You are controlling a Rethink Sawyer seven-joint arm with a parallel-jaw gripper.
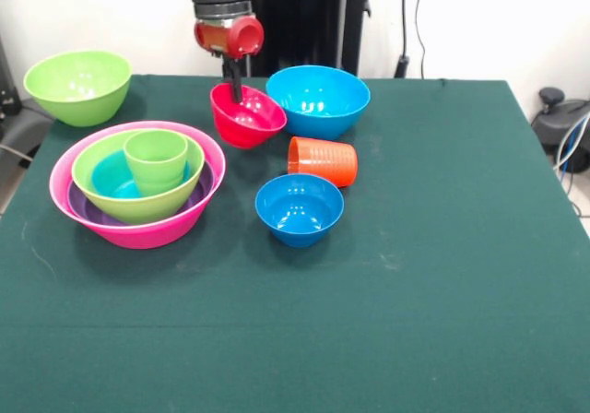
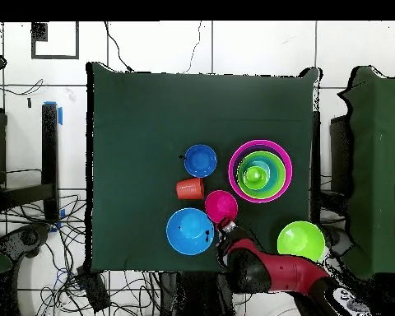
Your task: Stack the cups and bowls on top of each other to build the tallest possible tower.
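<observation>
Presently the gripper (image 1: 236, 88) is closed on the small red bowl's (image 1: 249, 118) rim. Bowl tilted, beside the large blue bowl (image 1: 318, 100).

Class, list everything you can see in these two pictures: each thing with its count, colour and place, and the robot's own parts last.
Table: one, dark green cloth.
Nest of bowls: pink outermost, then purple, lime-green, teal; front view's left.
Green cup: one, lime, upright in the nest.
Green bowl: one, lime, far left corner.
Large blue bowl: one, far middle.
Red bowl: one, tilted, beside the large blue bowl.
Orange cup: one, ribbed, on its side.
Small blue bowl: one, middle.
Gripper: one, red and black, jaws on the red bowl's rim.
</observation>
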